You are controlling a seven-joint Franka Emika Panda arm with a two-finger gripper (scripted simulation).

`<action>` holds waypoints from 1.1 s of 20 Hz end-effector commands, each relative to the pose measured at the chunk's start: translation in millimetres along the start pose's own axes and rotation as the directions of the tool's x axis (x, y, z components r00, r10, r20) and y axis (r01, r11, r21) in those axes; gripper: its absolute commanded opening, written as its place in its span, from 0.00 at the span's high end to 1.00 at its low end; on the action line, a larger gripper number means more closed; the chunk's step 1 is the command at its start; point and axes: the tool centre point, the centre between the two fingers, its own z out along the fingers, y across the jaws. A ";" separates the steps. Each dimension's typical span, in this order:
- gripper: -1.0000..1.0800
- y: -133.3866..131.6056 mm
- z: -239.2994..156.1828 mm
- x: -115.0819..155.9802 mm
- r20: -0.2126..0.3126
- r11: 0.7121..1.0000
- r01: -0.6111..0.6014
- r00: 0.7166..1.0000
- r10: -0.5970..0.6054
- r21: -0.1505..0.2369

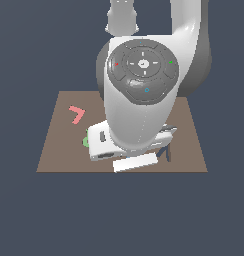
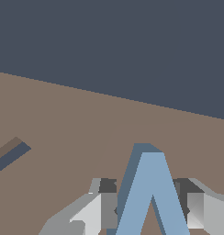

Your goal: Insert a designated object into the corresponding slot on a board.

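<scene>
Light-blue letter piece clenched between the tool fingers above the brown board, ready for slotting.

— What's holding everything?

— A flat brown board, set against plain dark blue-grey.

— And on it?

— A red L-shaped piece near the exterior view's left, a bit of green peeking from under the arm, and a dark cutout in the wrist view.

Red L piece; green piece.
</scene>
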 end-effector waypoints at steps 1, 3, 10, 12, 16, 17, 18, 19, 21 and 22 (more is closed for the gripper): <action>1.00 -0.5 -0.4 4.3 0.000 0.997 0.072 0.997 -0.072 0.000; 1.00 -1.3 -0.6 8.1 0.000 0.991 0.137 0.991 -0.137 0.000; 1.00 -7.3 -1.5 23.0 0.000 0.917 0.399 0.917 -0.399 -0.001; 1.00 -9.9 -1.7 27.1 0.000 0.881 0.473 0.881 -0.473 -0.001; 1.00 -16.2 -2.2 34.7 0.000 0.791 0.612 0.791 -0.612 -0.001; 1.00 -17.9 -2.3 36.4 0.000 0.765 0.644 0.765 -0.644 -0.001; 1.00 -19.8 -2.4 38.1 0.000 0.737 0.676 0.737 -0.676 -0.001; 1.00 -21.7 -2.6 39.7 0.000 0.709 0.706 0.709 -0.706 -0.001; 1.00 -25.8 -2.8 42.6 0.000 0.647 0.762 0.647 -0.762 -0.001; 1.00 -27.9 -2.9 43.9 0.000 0.615 0.788 0.615 -0.788 -0.001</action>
